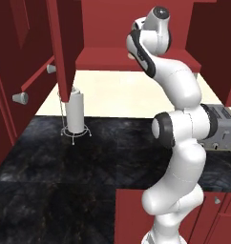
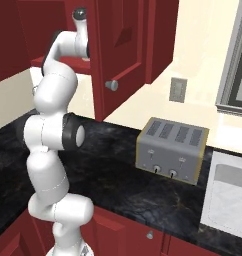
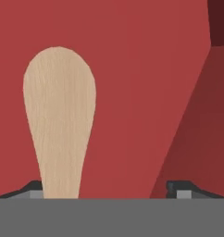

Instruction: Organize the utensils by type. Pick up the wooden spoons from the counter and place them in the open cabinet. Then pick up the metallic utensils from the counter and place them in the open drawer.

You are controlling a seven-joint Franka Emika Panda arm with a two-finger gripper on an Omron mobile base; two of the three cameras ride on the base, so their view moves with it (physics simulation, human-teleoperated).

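Observation:
In the hand view the wooden spoon lies on the red inner shelf of the open cabinet, its tan bowl pointing away from me. My gripper is open, fingertips spread wide; the spoon's handle runs down beside the left one, unclamped. In the left base view the arm reaches up into the open cabinet, and its wrist hides the hand. Below lies the black veined counter. The metallic utensils are out of view. A red surface juts out under the counter's front edge; I cannot tell whether it is the open drawer.
A paper towel roll on a wire stand sits under the open left door. The right door with its silver knob hangs close to the arm. A silver toaster stands on the counter, and a white sink lies to its right.

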